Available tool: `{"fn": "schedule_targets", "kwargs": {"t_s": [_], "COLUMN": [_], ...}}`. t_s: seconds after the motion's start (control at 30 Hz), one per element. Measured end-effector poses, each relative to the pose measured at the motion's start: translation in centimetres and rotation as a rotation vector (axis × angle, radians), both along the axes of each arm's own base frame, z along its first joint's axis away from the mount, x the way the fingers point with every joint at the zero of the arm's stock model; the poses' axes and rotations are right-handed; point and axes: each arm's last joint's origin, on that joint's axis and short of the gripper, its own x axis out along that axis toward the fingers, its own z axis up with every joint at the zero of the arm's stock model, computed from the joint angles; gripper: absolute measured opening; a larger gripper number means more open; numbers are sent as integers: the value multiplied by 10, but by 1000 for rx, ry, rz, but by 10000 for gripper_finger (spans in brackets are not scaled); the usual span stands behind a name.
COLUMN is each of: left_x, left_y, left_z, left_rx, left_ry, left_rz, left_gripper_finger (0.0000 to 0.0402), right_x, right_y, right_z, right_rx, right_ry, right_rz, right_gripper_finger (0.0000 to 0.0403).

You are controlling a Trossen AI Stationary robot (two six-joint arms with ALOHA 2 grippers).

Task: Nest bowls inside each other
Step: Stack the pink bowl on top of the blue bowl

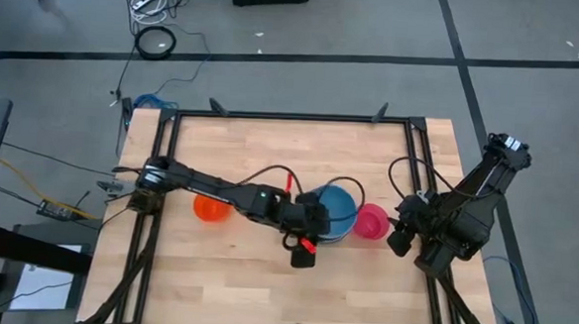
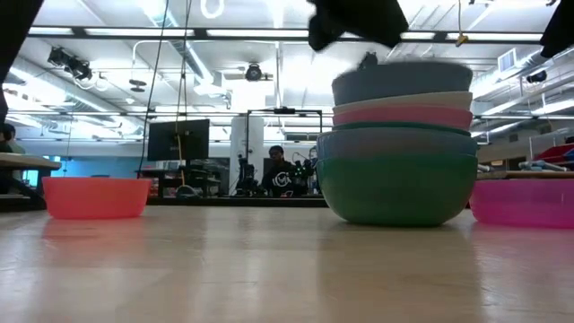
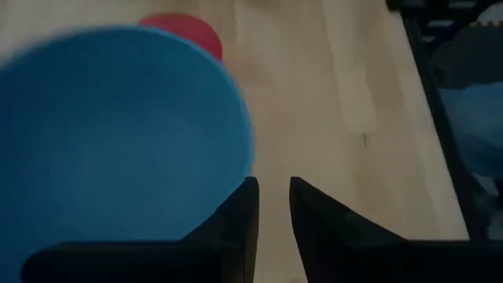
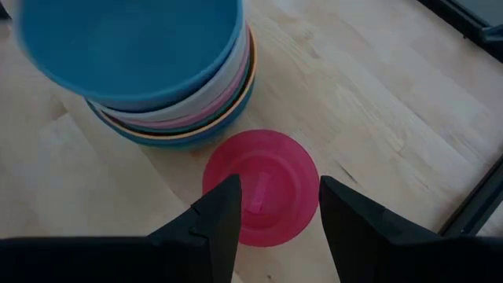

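Observation:
Several bowls stand nested in a stack at mid-table, a teal one at the bottom and a blue one on top. A small magenta bowl rests on its base just right of the stack. A small red-orange bowl stands alone to the left. My left gripper is open beside the top bowl's rim, with only bare wood showing between its fingers. My right gripper hangs open above the magenta bowl, with its fingers on either side of it in the wrist view.
A black rail frame runs around the wooden table top. Bare wood lies along the near side and the far side. My left arm reaches across above the red-orange bowl.

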Motion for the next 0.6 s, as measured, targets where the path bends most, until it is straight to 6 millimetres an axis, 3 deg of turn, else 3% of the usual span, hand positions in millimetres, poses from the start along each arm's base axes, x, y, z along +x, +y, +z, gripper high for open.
{"fn": "schedule_targets", "kwargs": {"t_s": [0.13,0.27,0.33,0.43,0.6], "left_x": [7,8,4,-8,-35], "left_y": [-2,-2,-3,-11,-19], "left_z": [-15,-9,1,32,69], "left_rx": [5,-3,-7,11,125], "left_ry": [26,-4,-4,-27,36], "left_rz": [-9,-7,-11,-8,75], "left_gripper_finger": [83,83,83,83,83], "right_x": [0,0,0,-1,-8], "right_y": [0,0,0,0,-2], "right_z": [0,0,0,-2,-28], "right_rx": [0,0,-1,15,77], "right_ry": [0,1,1,32,216], "right_rz": [0,0,0,-9,-62], "right_gripper_finger": [158,158,158,158,157]}}
